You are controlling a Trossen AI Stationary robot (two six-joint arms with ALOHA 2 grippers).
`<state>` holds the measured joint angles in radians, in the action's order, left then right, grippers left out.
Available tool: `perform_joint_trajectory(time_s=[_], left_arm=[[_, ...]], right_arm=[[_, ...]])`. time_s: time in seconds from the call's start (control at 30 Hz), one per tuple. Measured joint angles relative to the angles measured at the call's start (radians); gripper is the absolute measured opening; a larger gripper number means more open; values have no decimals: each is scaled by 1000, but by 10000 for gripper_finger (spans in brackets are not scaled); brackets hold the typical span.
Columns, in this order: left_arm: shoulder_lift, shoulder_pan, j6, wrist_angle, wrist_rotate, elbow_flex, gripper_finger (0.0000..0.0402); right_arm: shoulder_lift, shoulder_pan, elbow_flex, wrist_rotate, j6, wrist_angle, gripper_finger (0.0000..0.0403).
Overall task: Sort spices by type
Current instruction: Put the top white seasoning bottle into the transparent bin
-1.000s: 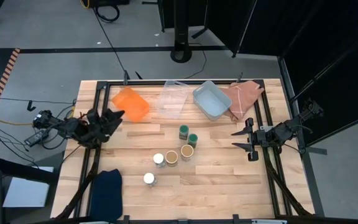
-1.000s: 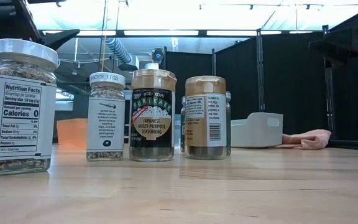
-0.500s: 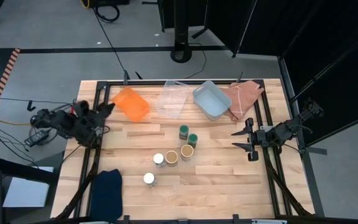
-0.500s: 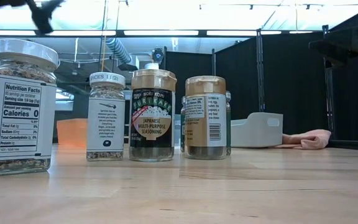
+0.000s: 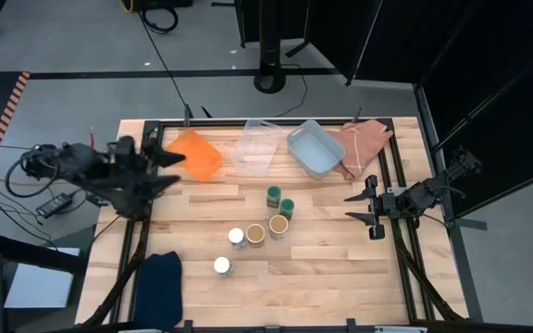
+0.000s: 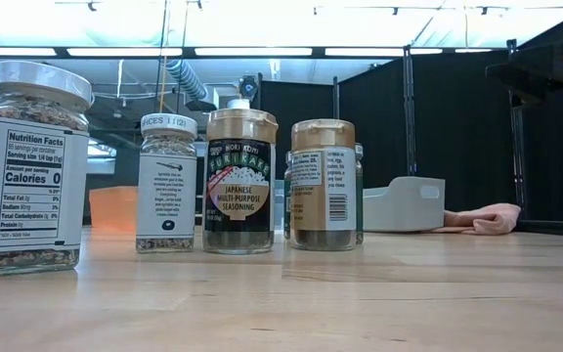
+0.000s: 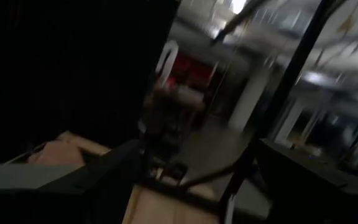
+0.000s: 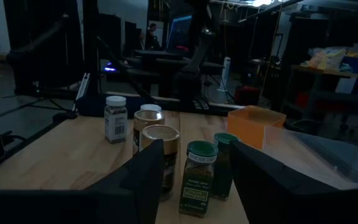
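Observation:
Six spice jars stand upright on their bases mid-table. Two have green lids (image 5: 273,195) (image 5: 288,206), two have tan tops (image 5: 278,225) (image 5: 255,233), and two have white lids (image 5: 237,238) (image 5: 221,266). The low view shows a white-lidded jar (image 6: 29,166) nearest, then another (image 6: 167,186), then the tan-topped ones (image 6: 240,181) (image 6: 323,186). My left gripper (image 5: 167,170) is open above the table's left edge, beside the orange tray. My right gripper (image 5: 365,214) is open near the right edge, pointing at the jars (image 8: 199,177).
Along the far edge lie an orange tray (image 5: 195,153), a clear tray (image 5: 259,146), a grey-blue tray (image 5: 315,148) and a pink cloth (image 5: 364,146). A dark blue cloth (image 5: 160,287) lies at the near left corner. Bare wood stretches between the jars and my right gripper.
My left arm has lifted from its low rest at the table's left edge, and its dark shape has left the top of the low view. Its gripper drew back leftward, then swung out toward the orange tray. The jars and my right arm have stayed still.

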<state>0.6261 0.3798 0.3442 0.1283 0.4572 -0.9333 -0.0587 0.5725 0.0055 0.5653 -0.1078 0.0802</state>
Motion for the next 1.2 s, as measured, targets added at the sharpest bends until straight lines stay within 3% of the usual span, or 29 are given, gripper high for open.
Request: perform_joint_trajectory(time_s=[0.27, 0.57, 0.67, 0.93, 1.2], left_arm=[[138, 2, 3, -87, -14, -76, 328], [187, 2, 58, -180, -50, -75, 328], [191, 2, 68, -190, -50, -75, 328], [193, 2, 23, -192, -21, -75, 328], [194, 2, 42, -214, 49, -75, 328]], right_arm=[[0, 0, 0, 0, 0, 0, 190], [0, 0, 0, 1, 0, 48, 190], [0, 0, 0, 0, 9, 140, 190], [0, -1, 0, 0, 176, 578, 190], [0, -1, 0, 2, 1, 822, 190]])
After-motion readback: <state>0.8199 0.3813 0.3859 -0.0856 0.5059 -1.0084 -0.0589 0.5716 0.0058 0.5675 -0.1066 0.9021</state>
